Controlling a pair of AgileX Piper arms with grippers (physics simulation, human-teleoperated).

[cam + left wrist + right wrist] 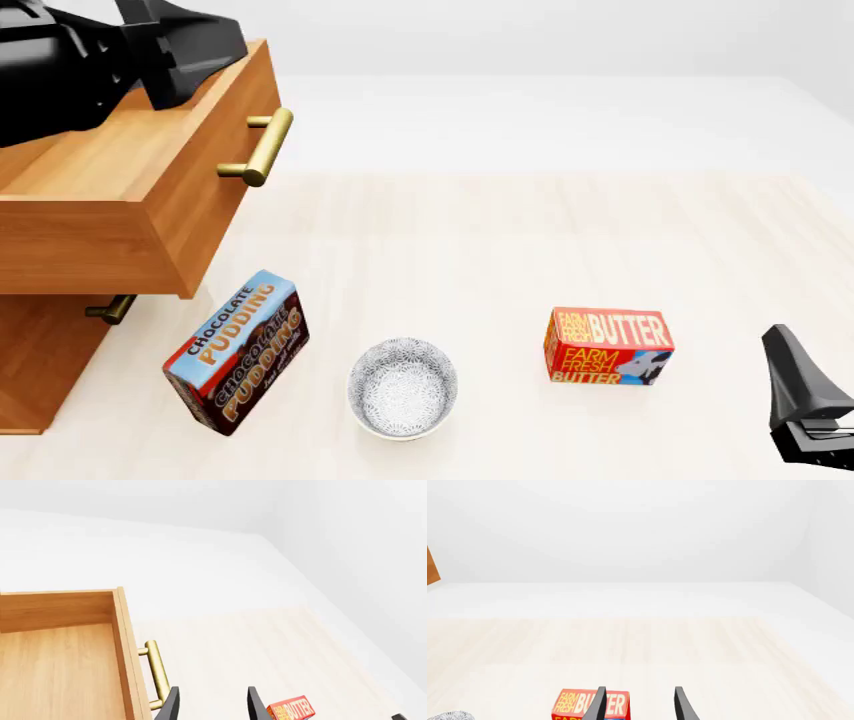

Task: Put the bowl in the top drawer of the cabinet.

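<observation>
Legibly, FARM FRESH BUTTER box (609,346), CHOCOLATE PUDDING box (238,351)

The left arm (80,55) reaches in from the far left of the front view, its bulky black wrist held high and angled to the right. The left gripper (210,705) shows in its own wrist view as two dark fingertips with a clear gap between them, holding nothing. The right arm (807,415) sits low at the near right edge of the front view, only a black pointed part of it in sight. The right gripper (639,705) likewise shows two dark fingers (683,706) parted in its wrist view, the jaws empty.
</observation>
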